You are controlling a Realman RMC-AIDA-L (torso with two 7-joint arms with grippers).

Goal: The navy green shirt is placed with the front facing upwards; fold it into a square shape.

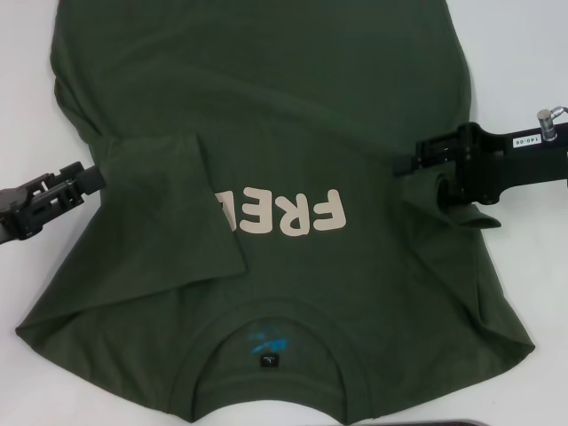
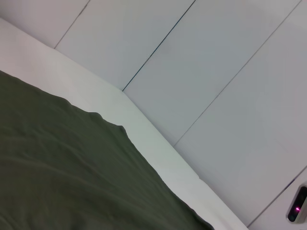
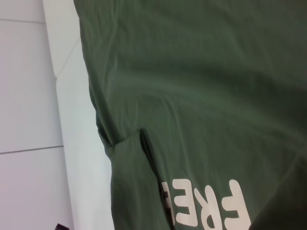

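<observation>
The navy green shirt (image 1: 293, 98) lies spread on the white table (image 1: 524, 80), front up, with its collar (image 1: 266, 311) toward me. Its left sleeve (image 1: 191, 209) is folded inward and covers the last of the cream letters "FREE" (image 1: 302, 216). My left gripper (image 1: 96, 175) sits at the shirt's left edge, level with that fold. My right gripper (image 1: 406, 161) hovers over the shirt's right side, beside the letters. The left wrist view shows the shirt (image 2: 72, 167) ending short of the table's edge. In the right wrist view the shirt (image 3: 201, 86) shows with the letters (image 3: 206, 206) and the sleeve fold.
A black-and-blue neck label (image 1: 266, 355) shows inside the collar. White table strips flank the shirt on both sides. A dark object (image 1: 461, 422) peeks in at the near edge. Beyond the table edge (image 2: 158, 143) lies pale tiled floor.
</observation>
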